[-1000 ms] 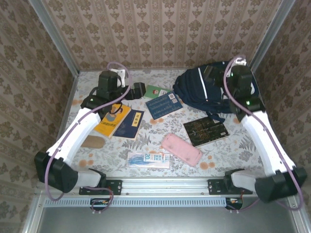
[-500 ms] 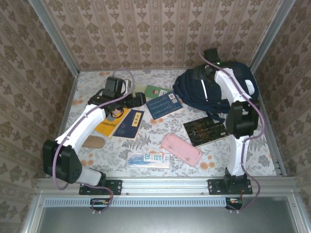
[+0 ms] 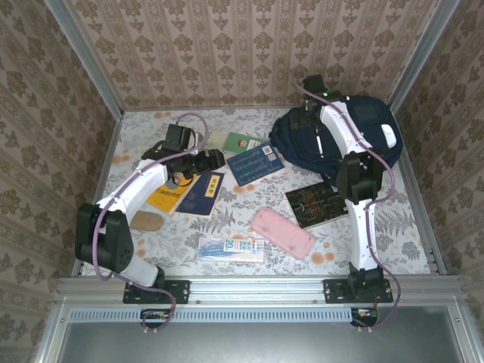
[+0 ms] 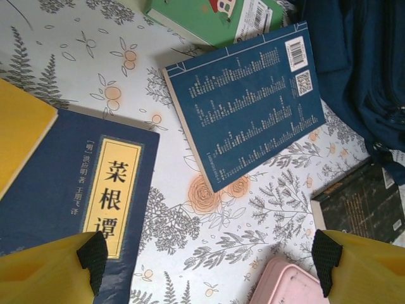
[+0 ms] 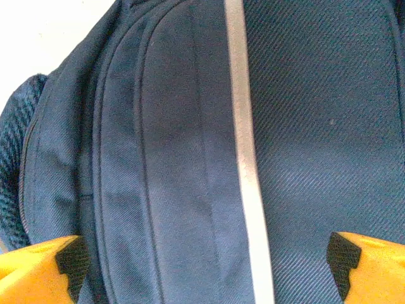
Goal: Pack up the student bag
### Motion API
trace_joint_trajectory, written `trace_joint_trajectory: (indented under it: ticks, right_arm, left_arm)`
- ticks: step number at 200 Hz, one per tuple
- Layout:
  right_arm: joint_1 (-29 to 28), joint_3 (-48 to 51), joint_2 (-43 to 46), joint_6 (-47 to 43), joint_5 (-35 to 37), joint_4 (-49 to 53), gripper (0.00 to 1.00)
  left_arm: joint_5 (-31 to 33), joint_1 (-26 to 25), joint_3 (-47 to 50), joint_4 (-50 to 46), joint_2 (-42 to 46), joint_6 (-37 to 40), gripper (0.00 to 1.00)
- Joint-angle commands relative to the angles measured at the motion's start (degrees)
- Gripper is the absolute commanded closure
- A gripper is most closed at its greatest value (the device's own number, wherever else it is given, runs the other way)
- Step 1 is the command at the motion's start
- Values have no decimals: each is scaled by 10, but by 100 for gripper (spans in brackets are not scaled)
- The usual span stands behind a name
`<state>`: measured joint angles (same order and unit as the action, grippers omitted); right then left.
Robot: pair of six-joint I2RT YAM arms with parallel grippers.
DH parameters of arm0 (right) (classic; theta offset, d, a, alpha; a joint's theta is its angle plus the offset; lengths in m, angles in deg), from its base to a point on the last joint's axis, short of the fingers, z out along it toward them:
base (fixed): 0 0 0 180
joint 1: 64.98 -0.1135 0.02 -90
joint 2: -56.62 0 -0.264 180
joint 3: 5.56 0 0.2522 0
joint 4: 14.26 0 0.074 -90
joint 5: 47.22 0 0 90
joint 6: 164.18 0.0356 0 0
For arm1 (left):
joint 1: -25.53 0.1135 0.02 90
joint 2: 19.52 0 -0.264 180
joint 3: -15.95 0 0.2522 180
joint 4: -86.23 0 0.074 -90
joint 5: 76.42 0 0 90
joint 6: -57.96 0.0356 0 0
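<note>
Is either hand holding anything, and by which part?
Nothing is held: left hand open above the books, right hand open over the student bag.

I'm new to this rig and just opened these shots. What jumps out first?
The navy student bag at the far right of the table, with the open right claw close above its fabric. Loose books lie left of it, a blue book among them, plus a pink case nearer the front; the open left claw hangs over them.
</note>
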<state>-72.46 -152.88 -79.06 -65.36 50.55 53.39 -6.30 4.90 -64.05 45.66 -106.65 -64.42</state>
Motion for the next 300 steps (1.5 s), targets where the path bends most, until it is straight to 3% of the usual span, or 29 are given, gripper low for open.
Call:
trace_joint_trajectory:
  ticks: [1,29,51,77,105,133,164,190,208,275,300]
  right_arm:
    - [38,-47,-26,9,-79,30,0]
    - [54,-82,-59,19,-178,39,0]
    - [54,-83,-75,21,-189,37,0]
    - [18,-83,-76,-23,-15,44,0]
    - [-16,-84,-75,-37,124,27,0]
    - [-42,-83,-77,-52,177,13,0]
    - [-67,-66,-54,-42,129,0,9]
    - [-79,-52,-42,-18,62,-12,35]
    - [-80,-66,-60,2,28,-4,46]
    - [-77,-120,-134,13,-6,14,46]
    - [-72,-154,-167,15,-5,30,54]
  left_arm:
    - [-21,1,3,12,-5,-7,13]
    - [-31,1,5,22,-8,-5,13]
    - [-36,1,2,25,-12,-4,14]
    - [-36,1,3,25,-14,-3,14]
    - [-39,1,1,26,-16,-5,14]
    - [-41,1,2,25,-14,-6,14]
    - [-38,1,1,23,-11,-6,14]
    - [-37,2,-2,19,-10,-6,15]
    - [-36,3,-3,17,-9,-7,15]
    - [-31,4,-3,15,-8,-5,15]
    - [-33,4,-4,15,-11,-5,15]
